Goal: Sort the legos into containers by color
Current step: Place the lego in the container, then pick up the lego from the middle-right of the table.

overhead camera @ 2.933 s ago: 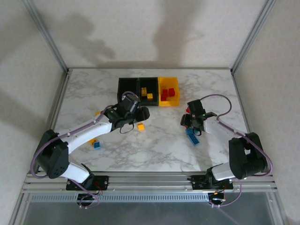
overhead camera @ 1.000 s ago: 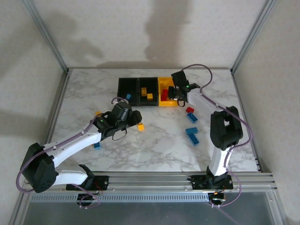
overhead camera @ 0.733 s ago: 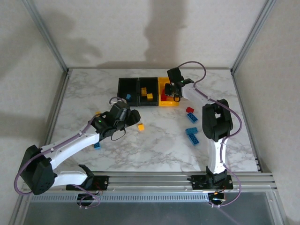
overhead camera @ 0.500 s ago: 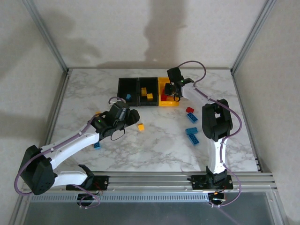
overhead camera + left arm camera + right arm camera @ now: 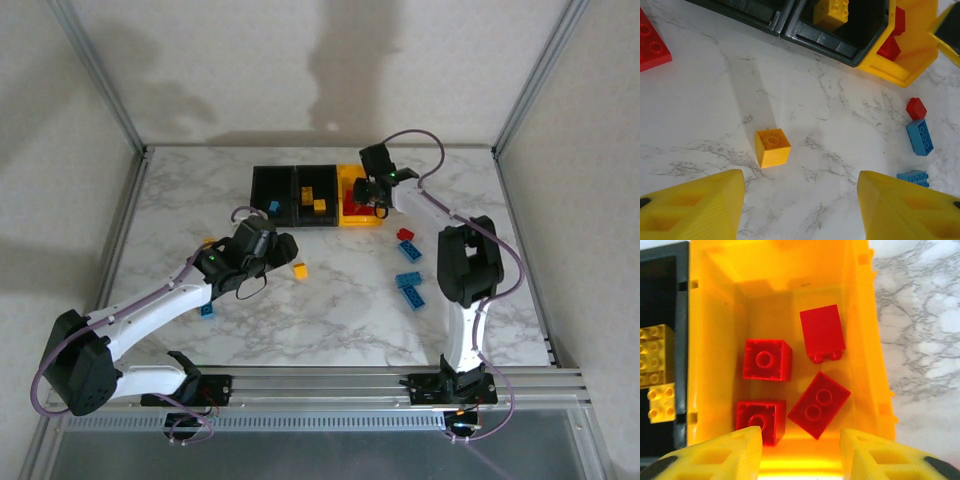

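My right gripper [image 5: 371, 192] [image 5: 800, 452] hangs open over the yellow bin [image 5: 362, 217] [image 5: 715, 340], nothing between its fingers. Several red bricks lie in that bin, among them a tilted two-stud one [image 5: 818, 404]. The middle black bin [image 5: 316, 217] holds yellow bricks [image 5: 657, 355]; the left black bin [image 5: 257, 186] holds a blue brick [image 5: 272, 207]. My left gripper [image 5: 278, 248] [image 5: 800, 205] is open well above the table, a small yellow brick [image 5: 299, 269] [image 5: 772, 147] lying a little ahead of its left finger, untouched.
Loose on the right lie a red brick [image 5: 405, 235] [image 5: 916, 108] and three blue ones [image 5: 409, 250] [image 5: 407, 279] [image 5: 413, 296]. Near my left arm lie a blue brick [image 5: 206, 310], a yellow one [image 5: 209, 241] and a red plate [image 5: 651, 42].
My right gripper has swung from the loose bricks on the right up to the yellow bin and hovers there. My left gripper drew back slightly; the yellow brick stays put.
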Action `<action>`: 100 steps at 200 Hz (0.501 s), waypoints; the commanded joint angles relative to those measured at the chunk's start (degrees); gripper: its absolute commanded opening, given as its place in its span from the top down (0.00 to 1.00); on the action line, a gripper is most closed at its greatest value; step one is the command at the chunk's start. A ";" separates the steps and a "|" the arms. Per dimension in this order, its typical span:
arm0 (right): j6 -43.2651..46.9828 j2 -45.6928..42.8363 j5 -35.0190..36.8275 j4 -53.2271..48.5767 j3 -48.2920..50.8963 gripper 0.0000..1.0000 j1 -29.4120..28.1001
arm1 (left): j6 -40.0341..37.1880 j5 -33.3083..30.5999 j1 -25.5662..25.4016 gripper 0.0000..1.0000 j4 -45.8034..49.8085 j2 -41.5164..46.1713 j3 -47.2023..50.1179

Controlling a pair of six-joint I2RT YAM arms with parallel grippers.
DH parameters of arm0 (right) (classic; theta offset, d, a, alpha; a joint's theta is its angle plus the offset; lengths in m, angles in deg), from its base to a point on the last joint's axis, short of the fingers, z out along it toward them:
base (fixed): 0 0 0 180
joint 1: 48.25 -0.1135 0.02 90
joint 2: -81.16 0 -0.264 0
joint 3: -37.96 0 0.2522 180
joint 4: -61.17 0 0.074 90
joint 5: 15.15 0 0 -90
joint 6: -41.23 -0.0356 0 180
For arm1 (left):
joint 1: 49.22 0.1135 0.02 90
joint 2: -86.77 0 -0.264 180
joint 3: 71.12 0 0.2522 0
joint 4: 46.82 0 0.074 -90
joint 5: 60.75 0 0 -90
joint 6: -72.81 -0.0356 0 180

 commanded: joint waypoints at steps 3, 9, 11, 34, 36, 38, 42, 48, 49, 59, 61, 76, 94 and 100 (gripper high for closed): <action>0.58 -7.49 1.80 0.11 4.56 0.54 0.29 | 0.78 1.28 0.40 0.38 -1.86 -0.55 0.91; 0.59 -8.84 2.00 0.07 5.85 0.54 0.36 | 0.63 1.75 0.32 0.38 -2.33 -0.86 0.83; 0.54 -9.32 2.08 0.11 6.34 0.54 0.34 | 0.56 1.93 0.34 0.38 -2.50 -1.05 0.82; 0.07 -14.60 2.23 0.15 11.97 0.52 1.19 | -0.16 4.33 -0.49 0.38 -4.46 -3.04 0.09; 0.02 -15.07 2.23 0.19 12.44 0.51 1.25 | -0.23 4.55 -0.59 0.38 -4.57 -3.24 0.00; -0.04 -15.49 2.16 0.23 12.93 0.51 1.33 | -0.33 4.76 -0.68 0.38 -4.80 -3.42 -0.08; -0.20 -16.39 1.99 0.26 13.93 0.51 1.66 | -0.44 5.06 -0.89 0.38 -5.19 -3.85 -0.28; -0.51 -17.66 1.75 0.23 15.38 0.50 2.11 | -0.65 5.57 -1.25 0.38 -5.75 -4.43 -0.61; -0.53 -17.88 1.68 0.23 15.50 0.50 2.21 | -0.69 5.65 -1.35 0.38 -5.81 -4.54 -0.68; -1.01 -19.77 1.22 0.17 18.17 0.48 3.11 | -1.21 6.26 -2.02 0.38 -6.49 -5.51 -1.46; -1.13 -20.12 1.12 0.15 18.71 0.48 3.29 | -1.30 6.37 -2.22 0.38 -6.60 -5.74 -1.64; -1.67 -22.60 0.94 0.78 22.59 0.44 4.31 | -1.87 7.58 -2.99 0.38 -7.42 -7.33 -2.87; -1.98 -24.43 0.85 1.59 26.66 0.42 5.76 | -2.45 8.76 -3.86 0.38 -8.49 -9.06 -3.95; -2.05 -24.76 0.83 1.80 27.92 0.42 6.36 | -2.54 9.05 -4.24 0.38 -8.74 -9.62 -4.26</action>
